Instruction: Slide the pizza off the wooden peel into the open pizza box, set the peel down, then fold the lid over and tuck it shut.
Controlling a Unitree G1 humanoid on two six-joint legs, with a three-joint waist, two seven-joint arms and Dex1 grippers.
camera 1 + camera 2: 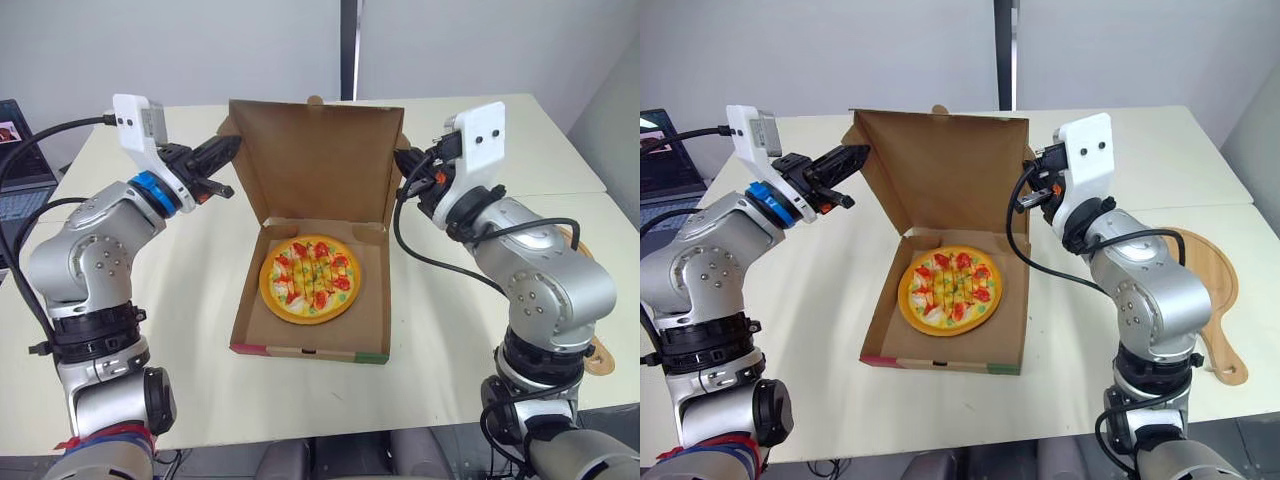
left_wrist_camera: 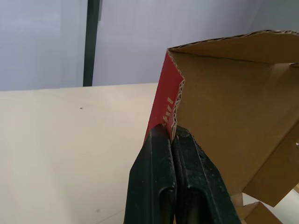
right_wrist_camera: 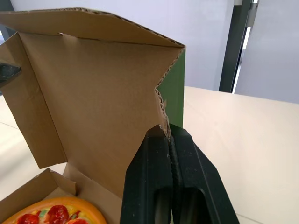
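Pizza point(image 1: 311, 279) lies flat in the tray of the pizza box point(image 1: 248, 322): round, orange crust rim, red and green toppings. Lid point(image 1: 315, 160) stands near upright, with plain brown corrugated cardboard inside and wavy cut edges. Left gripper point(image 2: 171, 134) has its fingers pressed together, pinching the lid's left side flap, which is red-printed outside. Right gripper point(image 3: 168, 133) is likewise clamped on the right side flap, green outside. Wooden peel point(image 1: 1212, 268) lies flat on the cream table point(image 1: 180, 290), right of the box and well apart, rounded blade, handle toward the robot.
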